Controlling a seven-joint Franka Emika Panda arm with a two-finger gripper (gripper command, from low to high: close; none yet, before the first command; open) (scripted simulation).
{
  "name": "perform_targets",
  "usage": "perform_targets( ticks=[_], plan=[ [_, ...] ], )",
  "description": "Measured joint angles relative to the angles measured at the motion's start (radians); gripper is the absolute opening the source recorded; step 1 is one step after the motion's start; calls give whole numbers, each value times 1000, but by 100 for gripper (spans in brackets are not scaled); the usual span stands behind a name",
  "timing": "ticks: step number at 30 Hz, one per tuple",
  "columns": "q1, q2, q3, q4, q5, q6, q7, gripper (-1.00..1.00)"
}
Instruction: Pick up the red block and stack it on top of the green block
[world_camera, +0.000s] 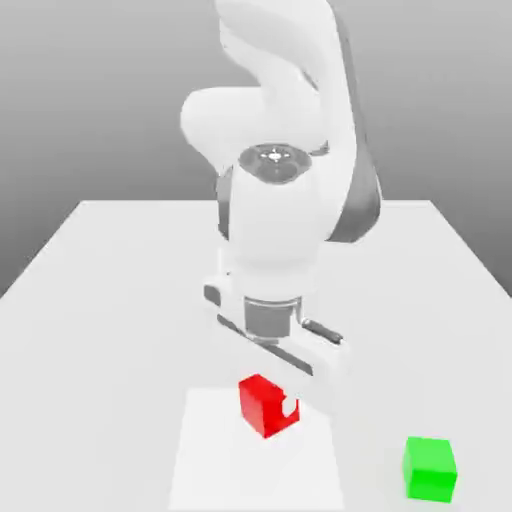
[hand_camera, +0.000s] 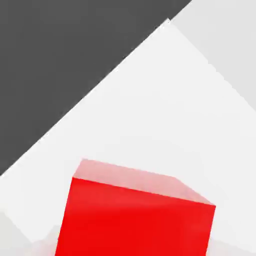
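The end effector (world_camera: 268, 405) was clamped shut on the red block (world_camera: 262, 404), near the surface's (world_camera: 120, 290) front edge. The green block (world_camera: 430, 467) sat apart toward the front corner. A straight lift, keeping the cube square, would serve best.

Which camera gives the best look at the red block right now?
The exterior view. It shows the whole red block on the white table, between the fingers under the gripper, with the green block off toward that view's right. The hand view shows the red block very close, cut off by the picture's edge.
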Motion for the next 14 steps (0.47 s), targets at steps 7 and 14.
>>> perform_targets(
  ticks=[7,14],
  plan=[
    [162,79,88,167,-43,-90,269,-100],
    [206,207,51,185,-107,16,332,100]
  ],
)
